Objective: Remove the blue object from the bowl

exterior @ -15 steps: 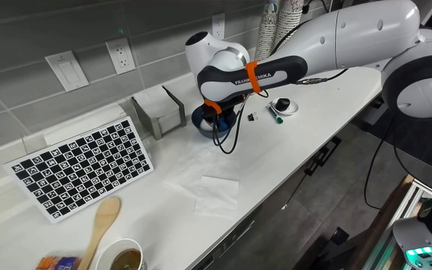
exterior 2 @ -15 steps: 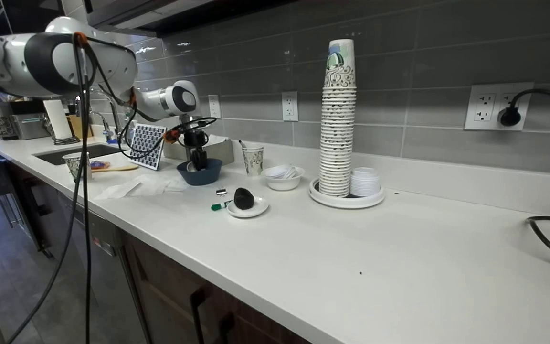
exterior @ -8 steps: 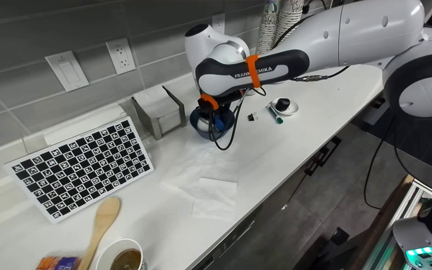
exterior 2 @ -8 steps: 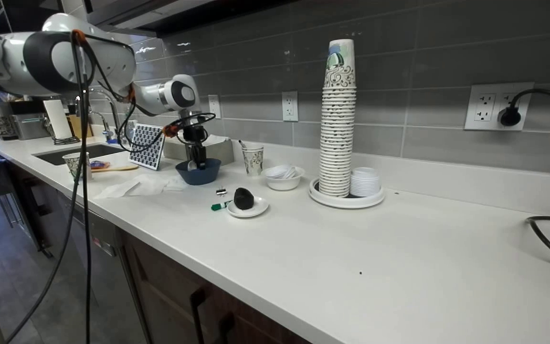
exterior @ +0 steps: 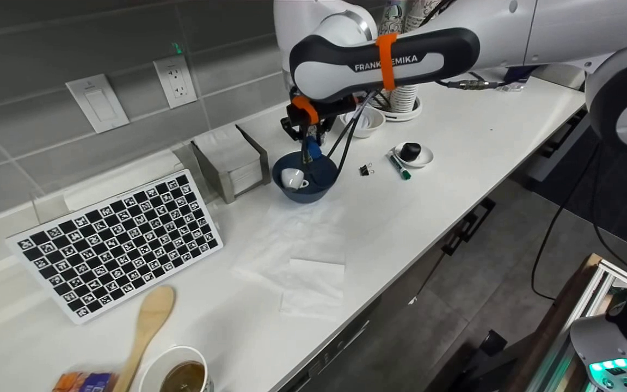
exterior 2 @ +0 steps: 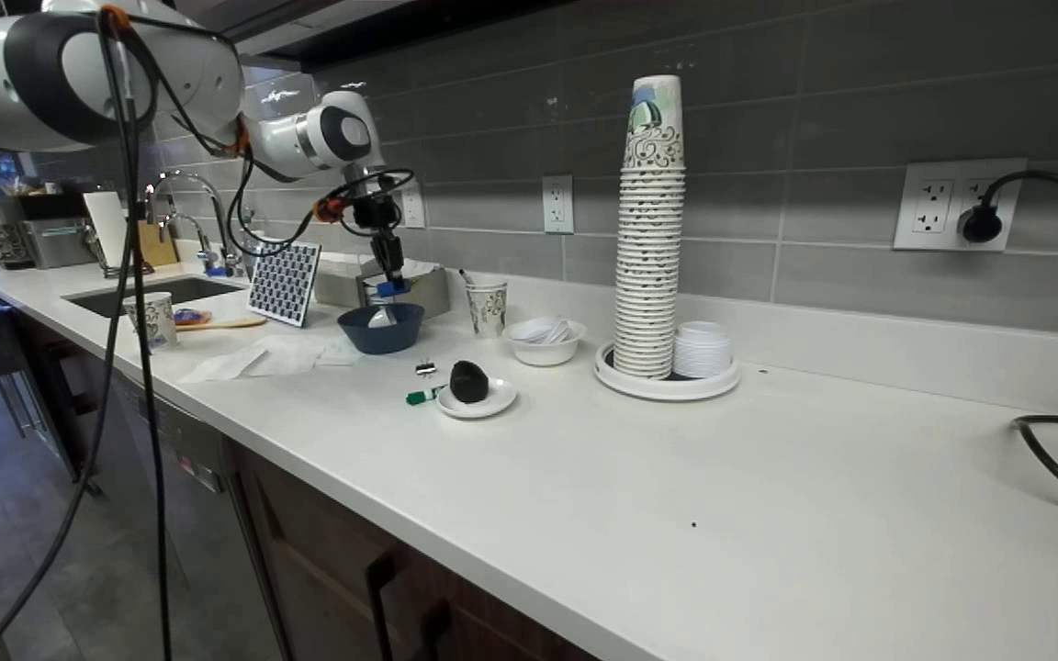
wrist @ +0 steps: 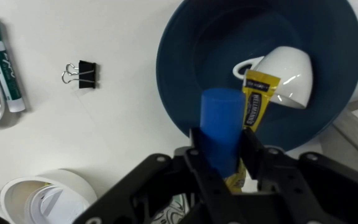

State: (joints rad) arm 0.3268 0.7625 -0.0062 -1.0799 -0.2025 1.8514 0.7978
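Toward the back edge of the bench (exterior 2: 768,477) I see a napkin holder (exterior: 227,188), a tilted ChArUco board (exterior: 117,242) and stacked paper cups (exterior 2: 650,266) on a round tray (exterior 2: 667,392). Midway to the front edge I find a binder clip (wrist: 87,74), and a green-capped Expo marker (wrist: 6,70) just beside a white saucer (exterior 2: 501,400). Nearer that edge, a paper cup (exterior: 155,367) stands by a wooden spoon (exterior: 151,320).

Claw (exterior 2: 391,277) holds blue obj (exterior 2: 392,289) above dk blue bowl (exterior 2: 382,338); cup stack (exterior 2: 650,239) on wht tray (exterior 2: 667,392).
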